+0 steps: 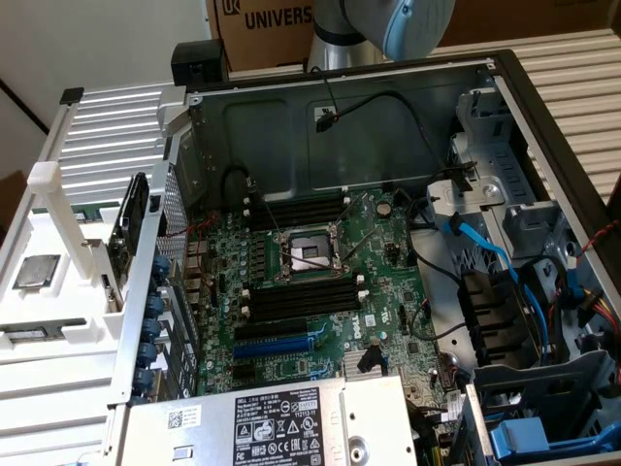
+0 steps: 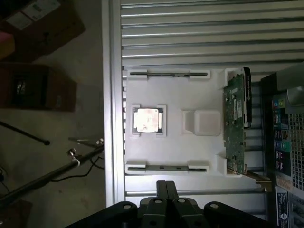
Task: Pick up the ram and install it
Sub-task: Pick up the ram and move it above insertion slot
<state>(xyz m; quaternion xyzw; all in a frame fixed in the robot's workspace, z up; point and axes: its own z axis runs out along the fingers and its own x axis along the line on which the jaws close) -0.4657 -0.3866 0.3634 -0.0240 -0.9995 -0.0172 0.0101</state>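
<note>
Slatted table [image 1: 107,146] carries a white tray [image 1: 58,301], bare slats around it, beside the open case [image 1: 291,126]; the arm [image 1: 388,24] stands over the case's back wall. Wrist view: the gripper [image 2: 166,182], fingers [image 2: 161,190] pressed together and empty, is nearest the ram [image 2: 166,167] lying in the tray's edge slot.

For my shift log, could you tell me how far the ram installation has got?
Nothing looks done: the ram lies in the white tray, and the motherboard's black memory slots look empty. The gripper hangs over the tray's edge near that stick. Pickup and installation remain.
</note>
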